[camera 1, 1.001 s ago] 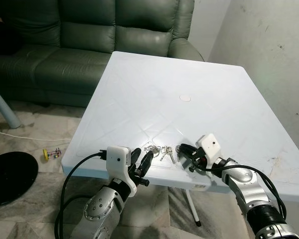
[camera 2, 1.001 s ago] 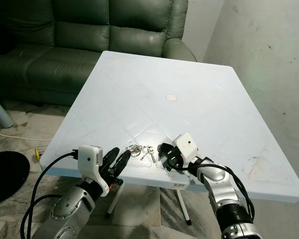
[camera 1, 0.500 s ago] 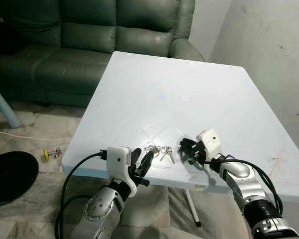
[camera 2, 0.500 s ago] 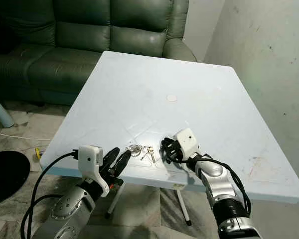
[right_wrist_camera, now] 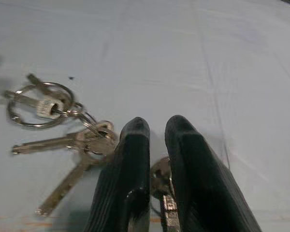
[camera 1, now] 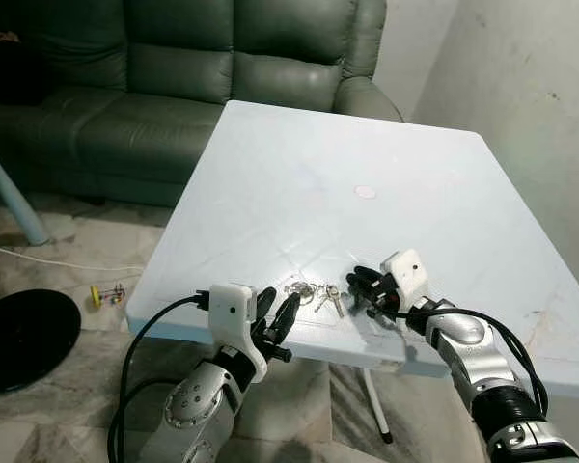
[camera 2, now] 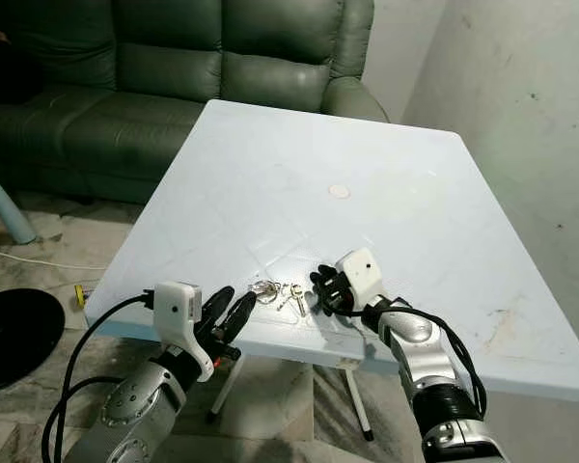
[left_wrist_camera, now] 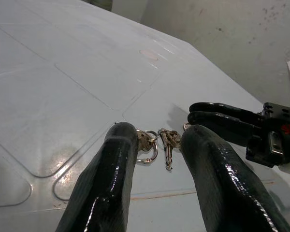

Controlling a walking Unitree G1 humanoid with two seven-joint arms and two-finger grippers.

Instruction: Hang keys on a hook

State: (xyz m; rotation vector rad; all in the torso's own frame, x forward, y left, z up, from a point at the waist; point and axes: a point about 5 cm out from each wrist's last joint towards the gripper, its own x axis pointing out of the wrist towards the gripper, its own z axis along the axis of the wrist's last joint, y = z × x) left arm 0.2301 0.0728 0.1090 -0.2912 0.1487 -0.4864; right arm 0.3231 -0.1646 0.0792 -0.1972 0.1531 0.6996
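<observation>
Right wrist view: right end effector (right_wrist_camera: 157, 145), fingers nearly closed, hovers over one key of the keys (right_wrist_camera: 63, 121) on the white bench (camera 1: 299, 183); left end effector (left_wrist_camera: 157, 159) hovers open. No readable writing.

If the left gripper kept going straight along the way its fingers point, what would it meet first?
Most likely the bunch of keys on the white table: in the left wrist view they lie straight ahead, framed by the open left gripper. Just beyond them sits the right gripper. Whether the fingers would pass above the keys is unclear.

Bright, sharp, glare on table (camera 1: 299, 253)
</observation>
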